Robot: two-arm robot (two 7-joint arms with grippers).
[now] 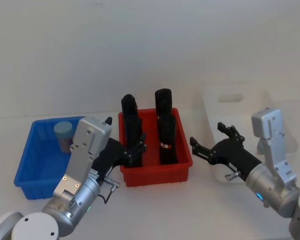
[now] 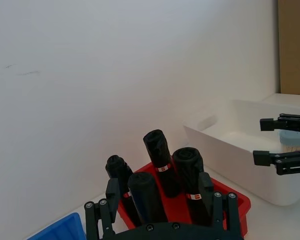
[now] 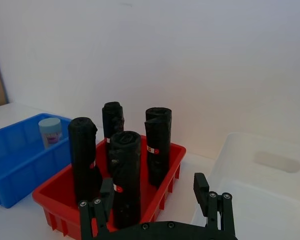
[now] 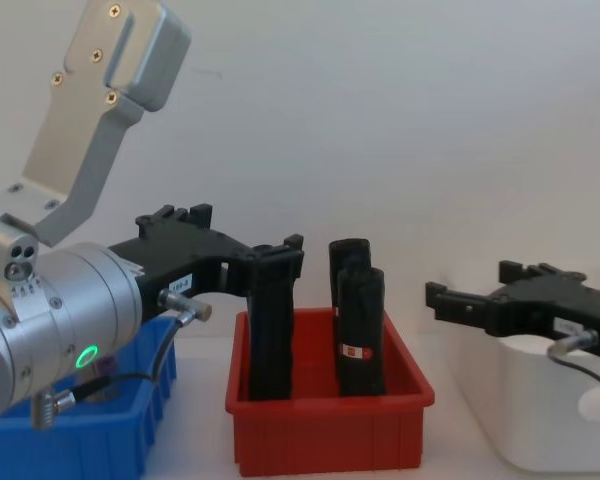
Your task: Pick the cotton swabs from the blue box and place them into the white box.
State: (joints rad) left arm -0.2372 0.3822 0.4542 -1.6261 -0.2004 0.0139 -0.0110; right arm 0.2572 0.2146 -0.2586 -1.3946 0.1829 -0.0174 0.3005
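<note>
The head view shows one jar of cotton swabs [image 1: 64, 134], translucent with a pale blue lid, standing in the blue box [image 1: 36, 165] by the tabletop's left edge. The left wrist view catches another pale blue lid [image 2: 292, 138] inside the white box [image 2: 230, 145]. Left claw [image 1: 135, 148] and right claw [image 1: 208, 138] hover open, empty, flanking the red bin [image 1: 162, 173] of black rolls [image 1: 165, 127].
</note>
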